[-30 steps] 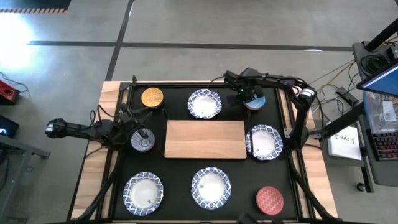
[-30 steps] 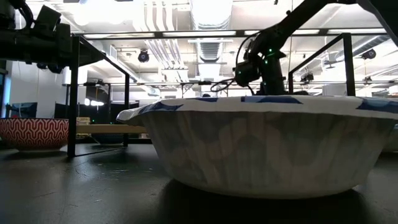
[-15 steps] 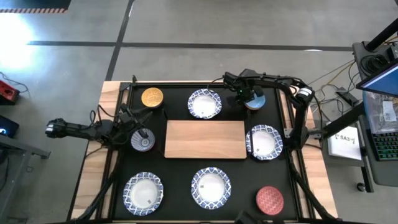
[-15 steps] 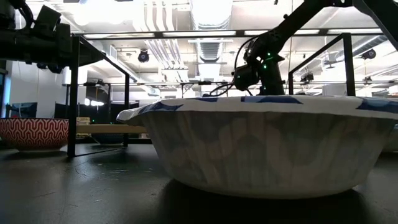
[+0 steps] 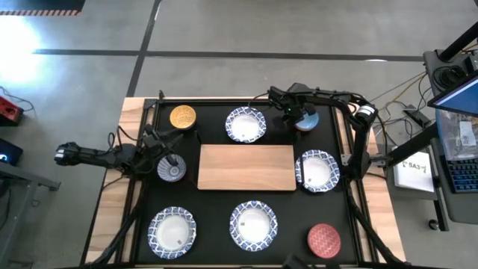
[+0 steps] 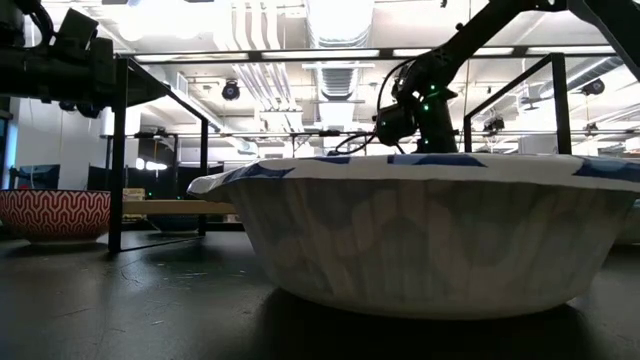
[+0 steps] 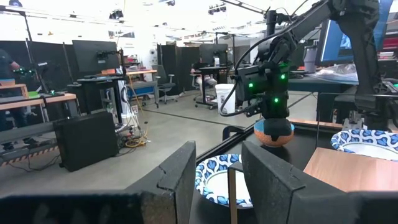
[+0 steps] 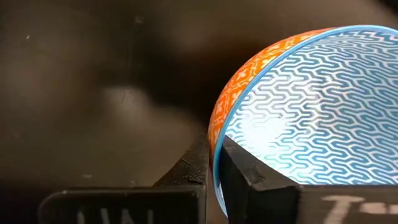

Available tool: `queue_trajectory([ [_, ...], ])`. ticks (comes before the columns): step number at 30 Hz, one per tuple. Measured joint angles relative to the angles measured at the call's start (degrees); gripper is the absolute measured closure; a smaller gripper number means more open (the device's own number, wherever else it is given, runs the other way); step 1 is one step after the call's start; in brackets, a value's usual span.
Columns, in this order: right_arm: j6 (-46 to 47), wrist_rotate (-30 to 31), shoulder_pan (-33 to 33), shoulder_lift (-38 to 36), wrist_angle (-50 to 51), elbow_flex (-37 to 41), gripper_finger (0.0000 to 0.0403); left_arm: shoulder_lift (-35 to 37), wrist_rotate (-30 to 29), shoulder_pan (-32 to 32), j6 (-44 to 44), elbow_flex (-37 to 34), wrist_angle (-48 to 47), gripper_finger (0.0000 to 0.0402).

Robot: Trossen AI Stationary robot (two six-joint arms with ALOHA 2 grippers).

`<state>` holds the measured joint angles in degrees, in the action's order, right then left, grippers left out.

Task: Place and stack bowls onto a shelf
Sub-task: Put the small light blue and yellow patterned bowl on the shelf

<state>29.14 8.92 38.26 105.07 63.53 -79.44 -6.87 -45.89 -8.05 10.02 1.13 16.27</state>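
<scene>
Right wrist view: the blue bowl [image 8: 298, 118] rim is pinched by the right gripper [image 8: 214, 165]; left wrist view: the left gripper [image 5: 169, 159] holds nothing.

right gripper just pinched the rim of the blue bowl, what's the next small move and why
Probably lift it straight up. The right gripper is shut on the blue bowl by its rim, the bowl sits on the table beside the shelf, and the shelf board is bare.

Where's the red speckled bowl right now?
High view: the red speckled bowl sits at the table's near right corner, right of a patterned wide bowl, untouched by either arm.
</scene>
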Motion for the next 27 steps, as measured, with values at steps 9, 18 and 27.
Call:
queue_trajectory([
  [9, -6.42, -1.6, -1.14, -1.45, 0.5, -0.94, 0.0393, -0.02, 0.01, 0.02, 0.0, 0.01, 0.02, 0.0288],
  [18, -10.68, -1.54, -5.26, -1.58, 0.5, -8.07, 0.0393, -0.01, 0.01, 0.02, 0.0, 0.01, 0.01, 0.0288],
  [27, -13.31, -1.63, -13.37, -1.58, 0.92, -16.06, 0.0393, -0.02, 0.0, 0.02, 0.0, 0.0, 0.01, 0.0288],
])
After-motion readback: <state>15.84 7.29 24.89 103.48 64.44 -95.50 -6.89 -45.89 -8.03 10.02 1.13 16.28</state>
